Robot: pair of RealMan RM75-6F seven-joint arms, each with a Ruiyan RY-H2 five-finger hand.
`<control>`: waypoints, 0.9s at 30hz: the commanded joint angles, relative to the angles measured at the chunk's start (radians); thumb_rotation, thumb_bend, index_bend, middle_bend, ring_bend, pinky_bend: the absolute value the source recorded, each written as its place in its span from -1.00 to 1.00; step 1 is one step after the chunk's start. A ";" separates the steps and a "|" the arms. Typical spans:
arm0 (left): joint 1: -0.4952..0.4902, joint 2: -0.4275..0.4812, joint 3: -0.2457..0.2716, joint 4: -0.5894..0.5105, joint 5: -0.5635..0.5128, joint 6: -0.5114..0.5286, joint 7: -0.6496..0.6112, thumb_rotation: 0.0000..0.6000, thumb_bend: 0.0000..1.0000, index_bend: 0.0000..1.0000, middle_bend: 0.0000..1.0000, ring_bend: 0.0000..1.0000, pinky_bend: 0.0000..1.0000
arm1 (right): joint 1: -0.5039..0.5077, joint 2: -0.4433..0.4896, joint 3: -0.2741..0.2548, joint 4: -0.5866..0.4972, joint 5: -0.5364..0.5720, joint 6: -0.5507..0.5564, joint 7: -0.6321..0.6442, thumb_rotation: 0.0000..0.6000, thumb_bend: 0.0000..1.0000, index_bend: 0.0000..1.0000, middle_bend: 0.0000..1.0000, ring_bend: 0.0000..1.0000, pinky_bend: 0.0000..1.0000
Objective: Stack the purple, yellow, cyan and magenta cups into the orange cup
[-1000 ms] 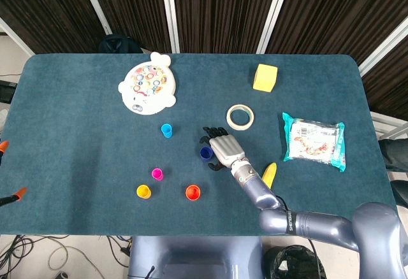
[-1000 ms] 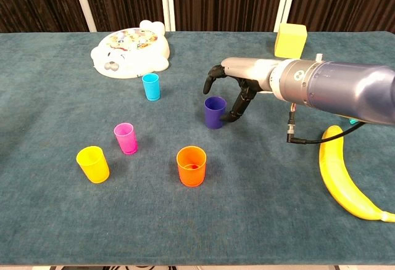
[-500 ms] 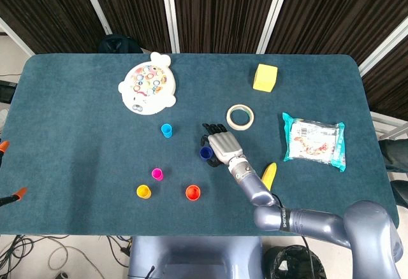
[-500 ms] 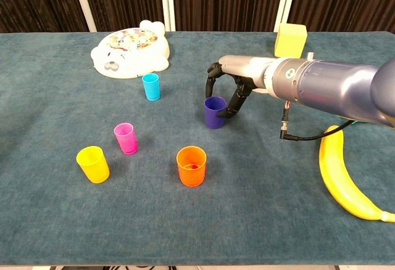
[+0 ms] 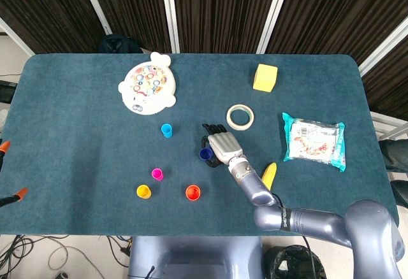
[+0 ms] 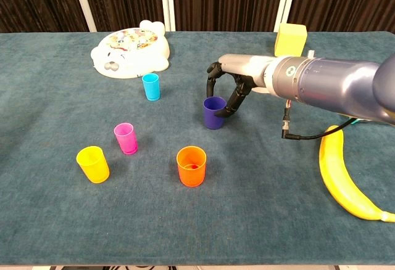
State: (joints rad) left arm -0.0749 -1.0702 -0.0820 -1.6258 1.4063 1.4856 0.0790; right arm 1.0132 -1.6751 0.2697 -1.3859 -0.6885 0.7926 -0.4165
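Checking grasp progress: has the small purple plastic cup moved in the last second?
Barely: purple plastic cup edged slightly toward the white round toy, with the right robot hand around it.

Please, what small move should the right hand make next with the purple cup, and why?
Probably close the fingers firmly on the purple cup and lift it slightly. The right hand arches over the cup, fingers at its rim and side, but the cup stands on the table, apart from the orange cup, which looks empty and sits nearer the robot.
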 commanded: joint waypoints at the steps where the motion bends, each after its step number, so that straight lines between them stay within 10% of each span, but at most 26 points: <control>1: 0.000 -0.001 0.001 0.000 0.002 0.001 0.001 1.00 -1.00 -1.00 -1.00 -1.00 -0.90 | -0.002 0.021 0.007 -0.024 -0.008 0.004 0.007 1.00 -0.19 0.01 -1.00 -0.97 -0.99; 20: 0.006 -0.001 0.007 -0.012 0.015 0.016 0.015 1.00 -1.00 -1.00 -1.00 -1.00 -0.90 | -0.194 0.507 -0.117 -0.660 -0.293 0.099 0.020 1.00 -0.19 0.01 -1.00 -0.97 -0.99; 27: 0.005 -0.007 0.010 -0.013 0.016 0.013 0.027 1.00 -1.00 -1.00 -1.00 -1.00 -0.90 | -0.245 0.550 -0.155 -0.743 -0.429 0.113 0.069 1.00 -0.19 0.01 -1.00 -0.97 -0.99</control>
State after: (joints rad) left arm -0.0697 -1.0764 -0.0722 -1.6387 1.4226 1.4983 0.1051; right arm 0.7921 -1.1413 0.1348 -2.1012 -1.0747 0.8958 -0.3713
